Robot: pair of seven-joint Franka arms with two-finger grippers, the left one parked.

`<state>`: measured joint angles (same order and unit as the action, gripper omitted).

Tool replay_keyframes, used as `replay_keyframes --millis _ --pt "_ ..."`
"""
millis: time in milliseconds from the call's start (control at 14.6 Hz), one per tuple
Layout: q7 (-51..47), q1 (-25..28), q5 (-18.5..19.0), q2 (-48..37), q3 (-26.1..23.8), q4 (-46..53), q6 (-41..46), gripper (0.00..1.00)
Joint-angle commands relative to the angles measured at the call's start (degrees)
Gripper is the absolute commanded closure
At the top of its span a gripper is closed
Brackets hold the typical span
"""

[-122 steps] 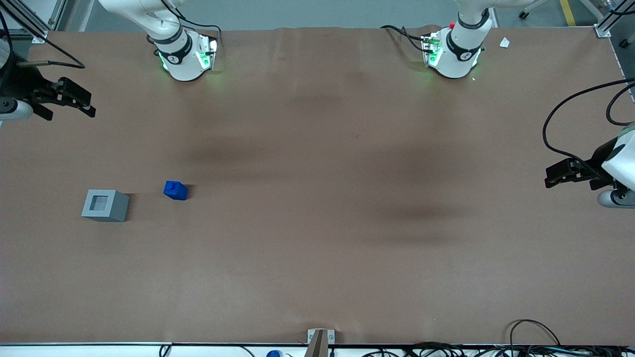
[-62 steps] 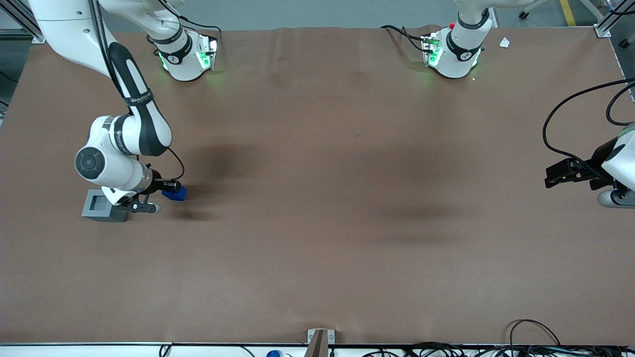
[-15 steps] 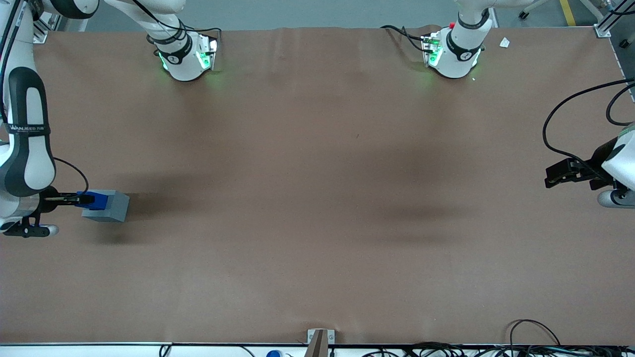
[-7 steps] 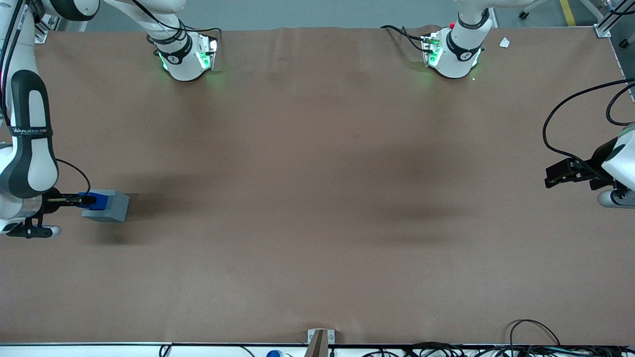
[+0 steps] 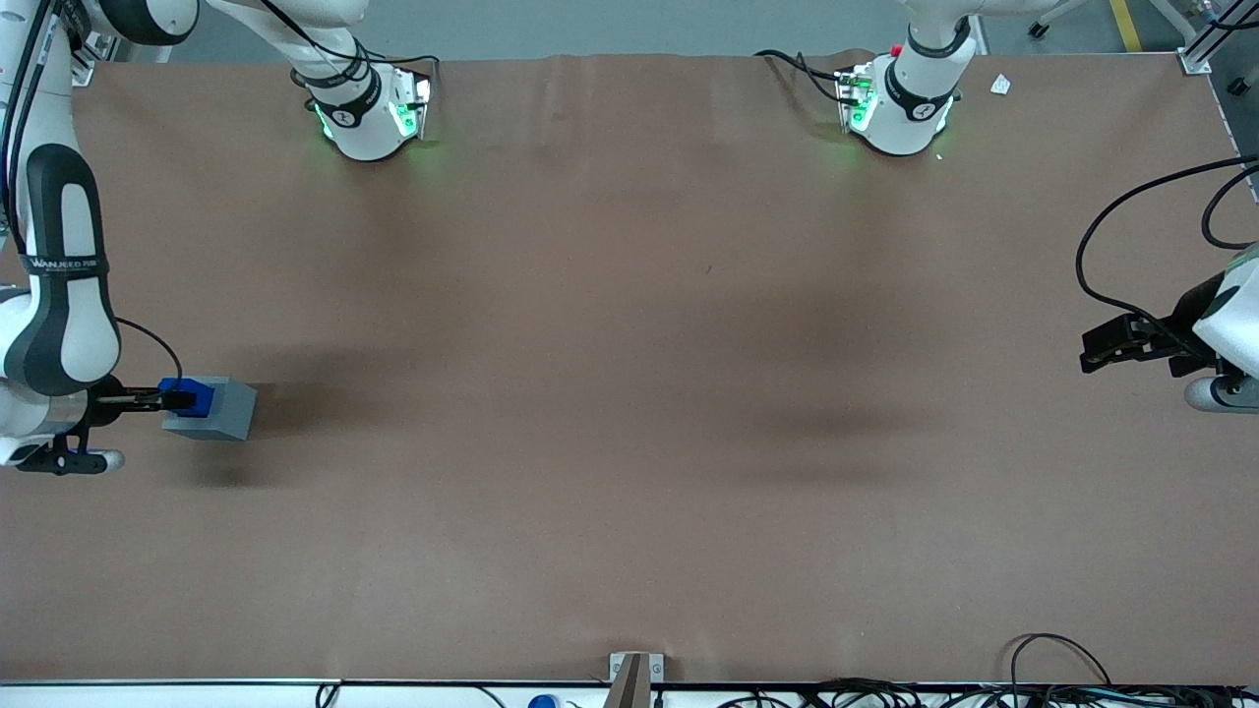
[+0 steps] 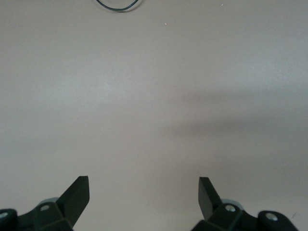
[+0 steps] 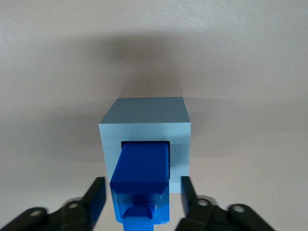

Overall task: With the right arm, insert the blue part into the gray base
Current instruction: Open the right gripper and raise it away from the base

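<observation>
The gray base [image 5: 224, 413] stands on the brown table at the working arm's end. The blue part [image 5: 191, 396] sits in its top socket and sticks out above it. In the right wrist view the blue part [image 7: 142, 168] stands in the square recess of the gray base [image 7: 149, 113], stub end toward the camera. The right arm's gripper [image 5: 177, 399] is directly over the base. In the wrist view the gripper [image 7: 143, 187] straddles the blue part, and its fingers [image 7: 98, 190] stand a little apart from the part's sides, open.
The right arm's black-and-white forearm [image 5: 61, 295] stands over the table's edge beside the base. The two arm bases [image 5: 369, 108] sit at the table's edge farthest from the camera. Cables [image 5: 1062, 674] lie at the near edge toward the parked arm's end.
Since the earliest frames the gripper took the blue part from the table beside the base and brought it to the socket. Over the last second the arm shifted only slightly.
</observation>
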<state>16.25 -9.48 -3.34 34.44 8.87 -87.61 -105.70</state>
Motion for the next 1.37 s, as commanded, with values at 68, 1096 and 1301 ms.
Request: replay_keyframes --millis 68,1096,1301 --pt "-0.2 0.5 0.5 -2.3 -0.7 0.4 2.6 0.00" --pt "-14.6 12.5 0.3 -29.1 -1.0 -6.5 15.8 0.00" --pt "-19.7 16.7 0.4 -36.4 -1.1 -11.2 16.0 0.00"
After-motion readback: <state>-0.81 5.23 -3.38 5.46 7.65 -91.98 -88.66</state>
